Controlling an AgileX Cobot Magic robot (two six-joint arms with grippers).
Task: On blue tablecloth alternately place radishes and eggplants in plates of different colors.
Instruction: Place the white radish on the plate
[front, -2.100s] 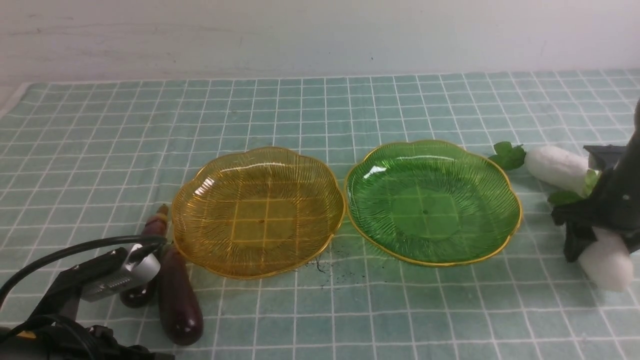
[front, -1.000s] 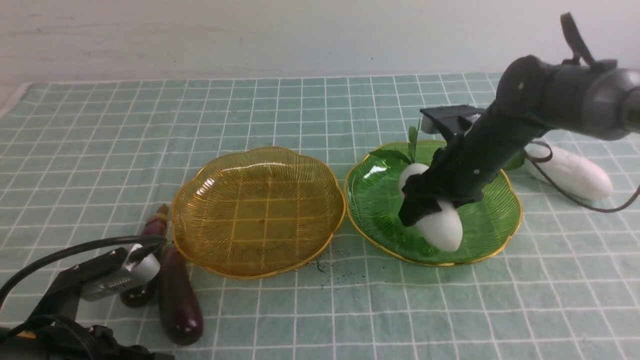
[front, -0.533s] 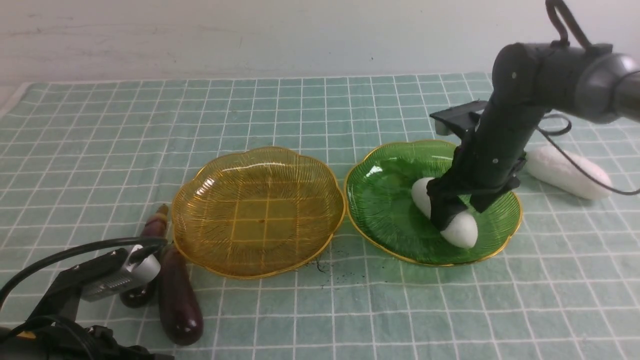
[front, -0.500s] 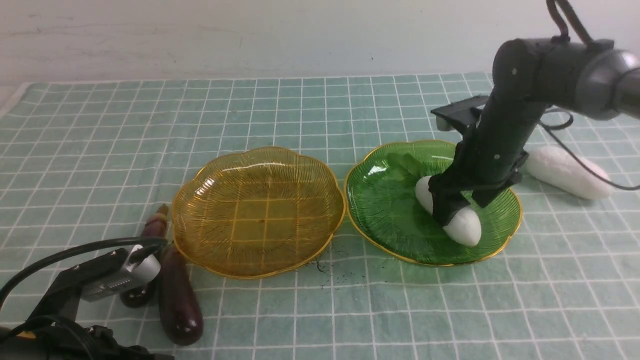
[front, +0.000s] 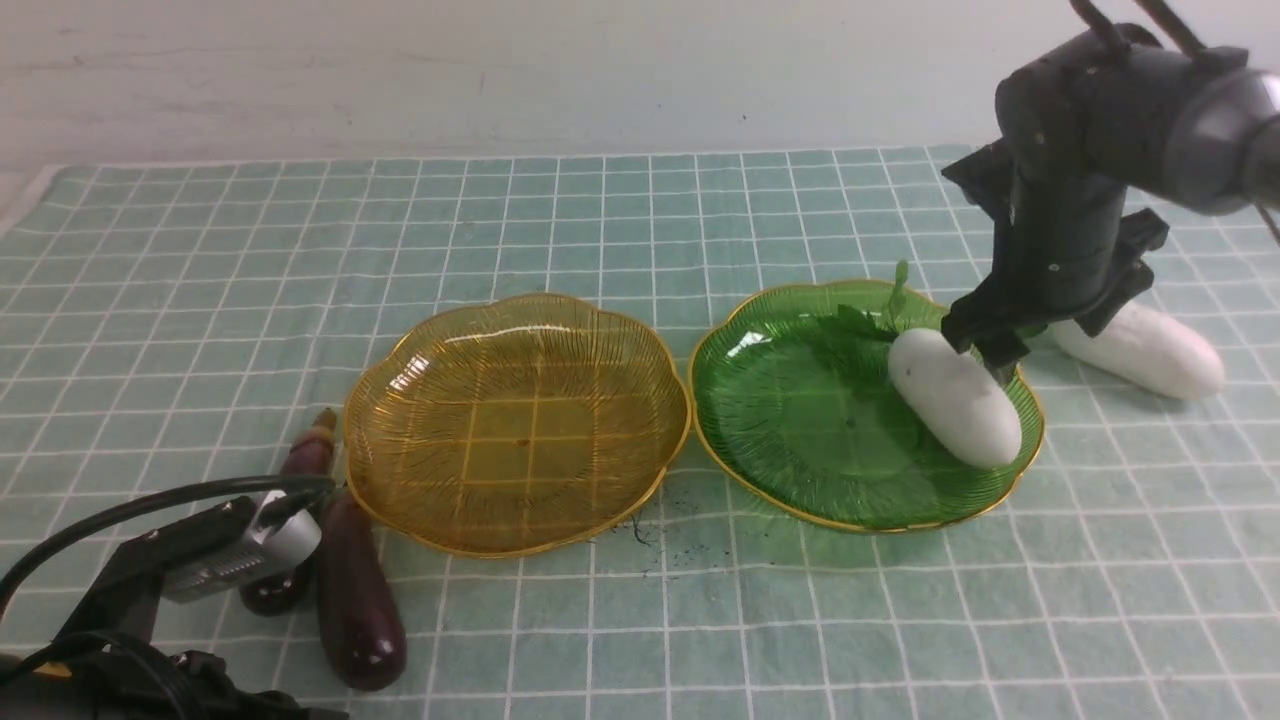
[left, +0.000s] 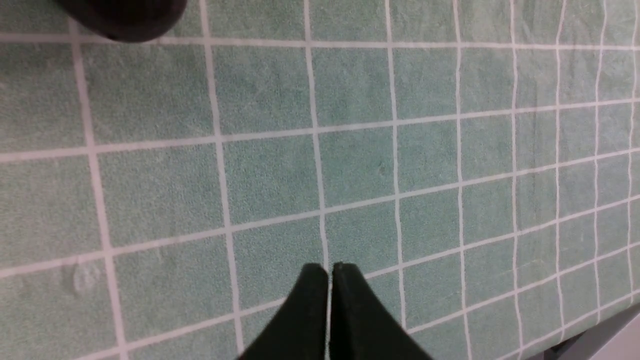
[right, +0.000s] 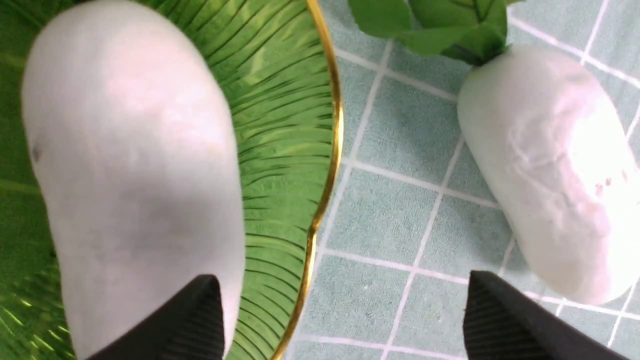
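One radish (front: 955, 398) lay in the green plate (front: 790, 420), close to its rim on the side toward the bench's right edge; the other radish (front: 1140, 350) lay on the cloth (front: 640, 200) just beyond. The right jaws hung wide apart and empty above that rim, and the left jaws were closed together on nothing at the near-left corner. A low sideways move could clip the plated radish and tip it out.

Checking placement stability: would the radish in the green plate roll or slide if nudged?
Likely to roll: the radish is rounded and oblong, lying on the green plate's sloped wall near the rim. Its matte skin probably grips the ribs somewhat. The body looks stiff; only the leaves should flop.
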